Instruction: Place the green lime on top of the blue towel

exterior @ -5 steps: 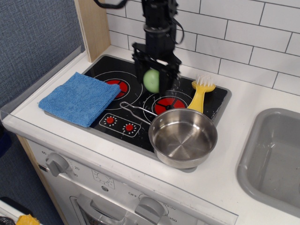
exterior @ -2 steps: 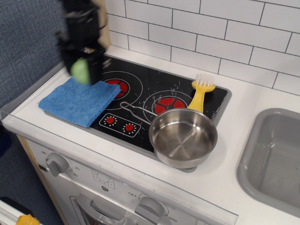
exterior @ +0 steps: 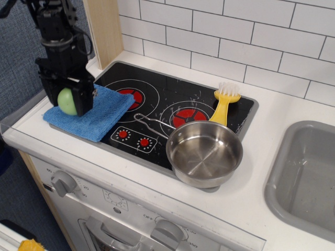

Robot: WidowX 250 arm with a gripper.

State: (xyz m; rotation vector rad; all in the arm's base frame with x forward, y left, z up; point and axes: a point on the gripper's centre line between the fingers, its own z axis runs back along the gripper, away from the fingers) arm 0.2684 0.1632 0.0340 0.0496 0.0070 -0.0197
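The green lime is a pale green ball held between the fingers of my black gripper. The gripper is shut on it and hangs just above the left part of the blue towel. The towel is a folded bright blue cloth lying at the left end of the black toy stove. The gripper hides the towel's left back part. Whether the lime touches the cloth I cannot tell.
A steel pan with a wire handle stands on the stove's front right. A yellow dish brush lies at the back right. A grey sink is at the far right. A wooden post and tiled wall stand behind.
The gripper has carried the lime from above the stove's middle burners leftward, to just over the left part of the blue towel. Pan and brush have not moved.
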